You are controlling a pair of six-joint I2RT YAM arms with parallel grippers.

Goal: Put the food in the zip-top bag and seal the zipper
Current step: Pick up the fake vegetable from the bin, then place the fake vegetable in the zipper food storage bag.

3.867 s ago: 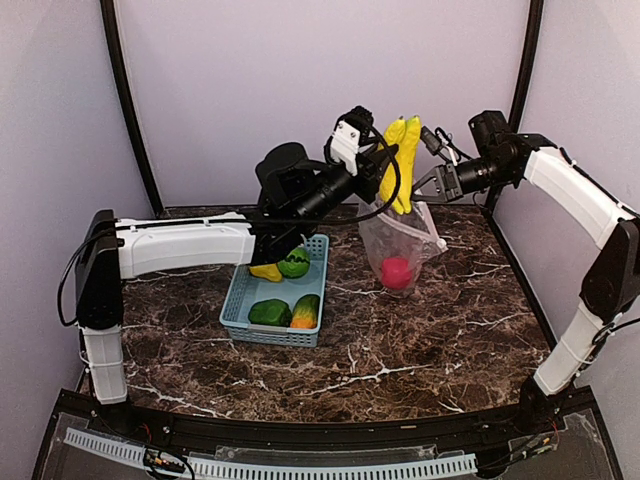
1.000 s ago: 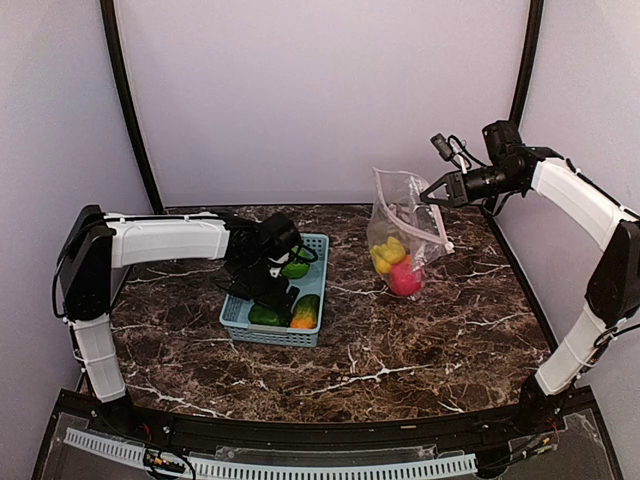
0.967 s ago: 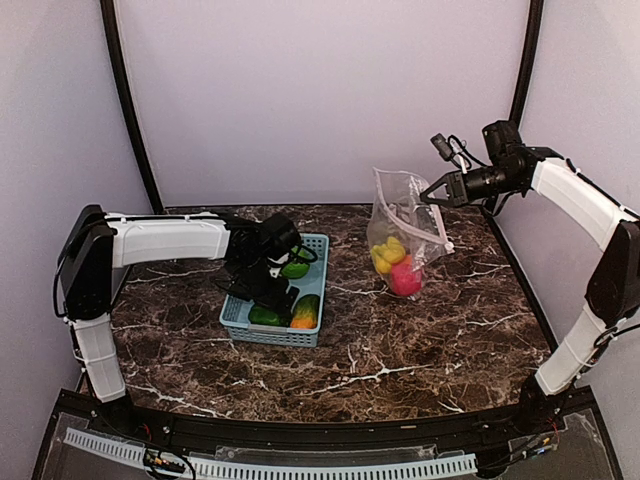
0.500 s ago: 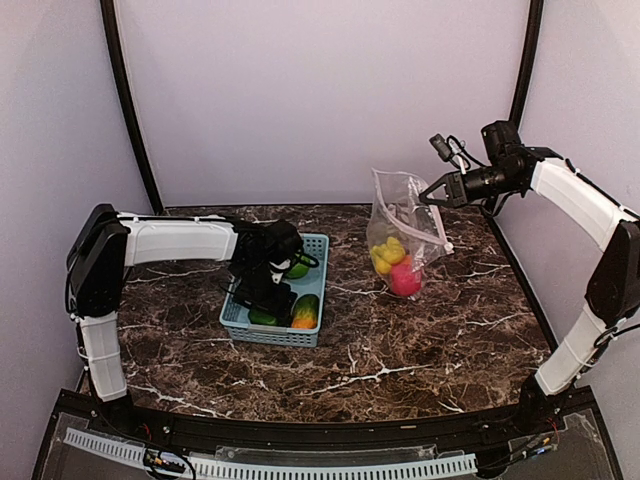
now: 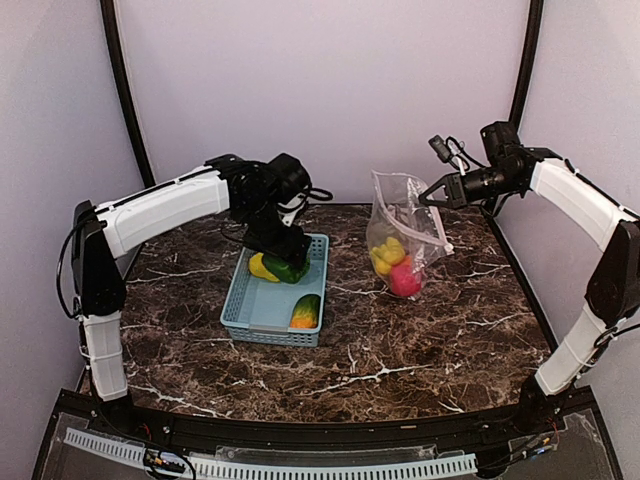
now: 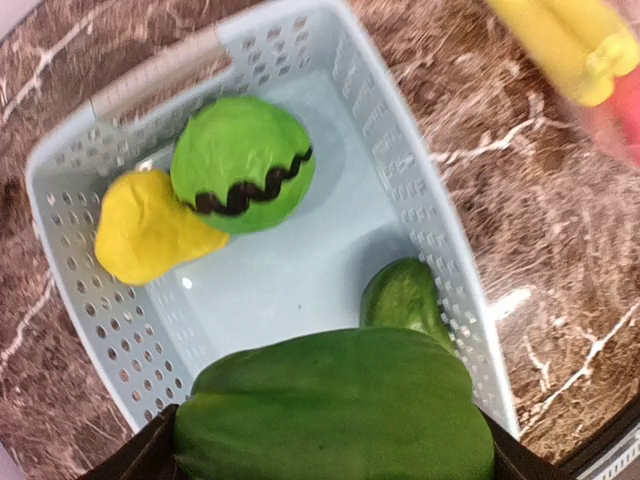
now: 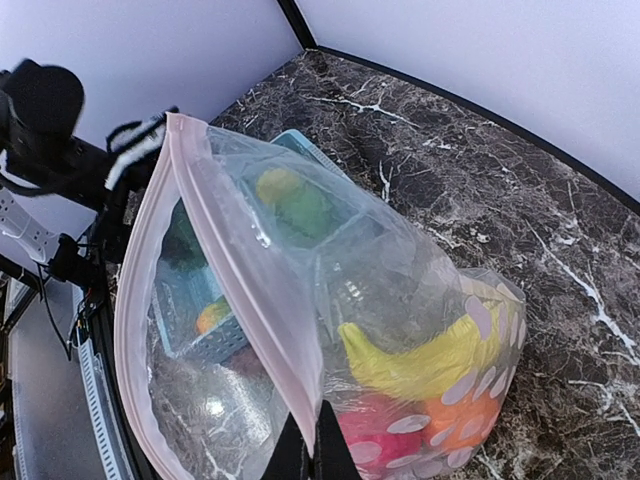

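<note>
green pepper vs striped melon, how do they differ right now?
Colour: green pepper is a darker plain green; striped melon is lighter, with a black zigzag. Shape: pepper blocky, melon round. State: pepper held in the left jaws above the basket; melon lies in it, touching the pear. Both glossy green, neither in the zip-top bag.

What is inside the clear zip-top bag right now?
A bunch of yellow bananas, a pink-red ball and an orange. The zip-top bag's crinkled plastic and dots cover parts of them.

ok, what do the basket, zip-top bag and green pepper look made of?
basket: light blue moulded plastic, going by its perforated walls.
zip-top bag: thin clear plastic film, creased and glinting.
green pepper: smooth glossy skin, probably plastic or rubber; cannot tell which.
</note>
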